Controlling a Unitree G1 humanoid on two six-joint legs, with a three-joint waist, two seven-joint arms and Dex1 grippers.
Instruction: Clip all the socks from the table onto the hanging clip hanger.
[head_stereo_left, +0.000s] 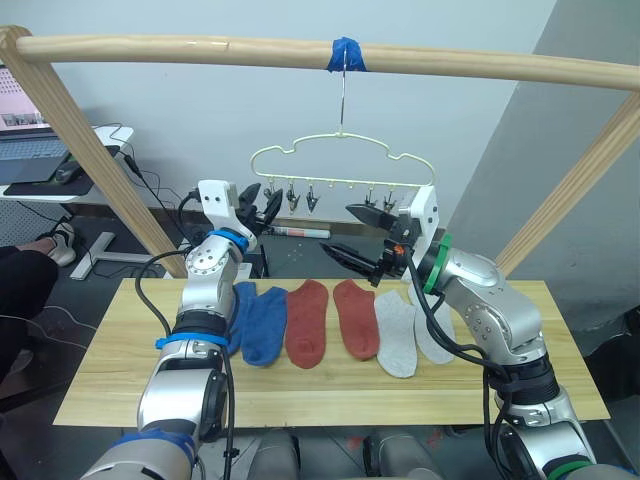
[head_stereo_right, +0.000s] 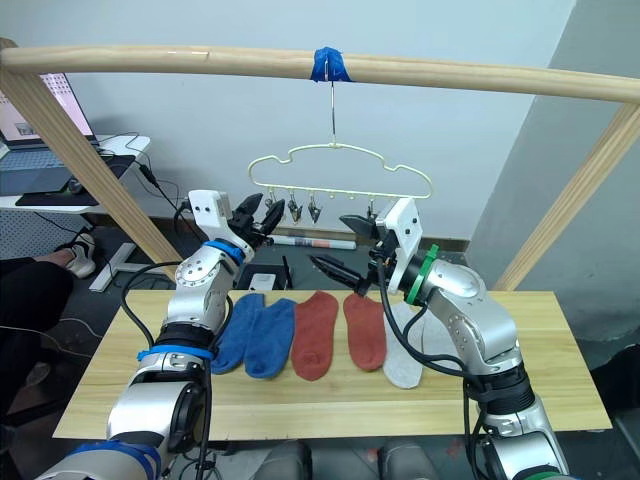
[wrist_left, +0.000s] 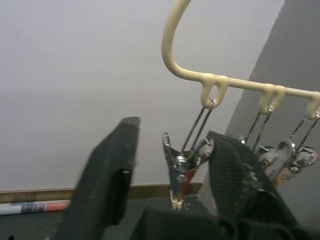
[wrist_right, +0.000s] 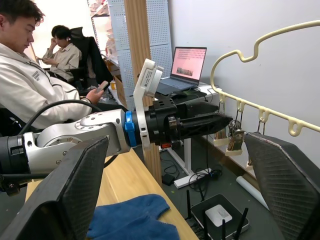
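All six socks (head_stereo_left: 335, 320) are left on the counter (head_stereo_left: 100, 380); no clip on the clip hanger (head_stereo_left: 340, 165) is filled. The left tool (head_stereo_left: 262, 208) is half open around the end clip (wrist_left: 180, 170); the right tool (head_stereo_left: 358, 235) is spread wide, empty.

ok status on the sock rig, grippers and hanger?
Left gripper open around the end clip. Right gripper open, empty, by the clip hanger. Six socks flat on the table, none clipped. Nothing in the way.
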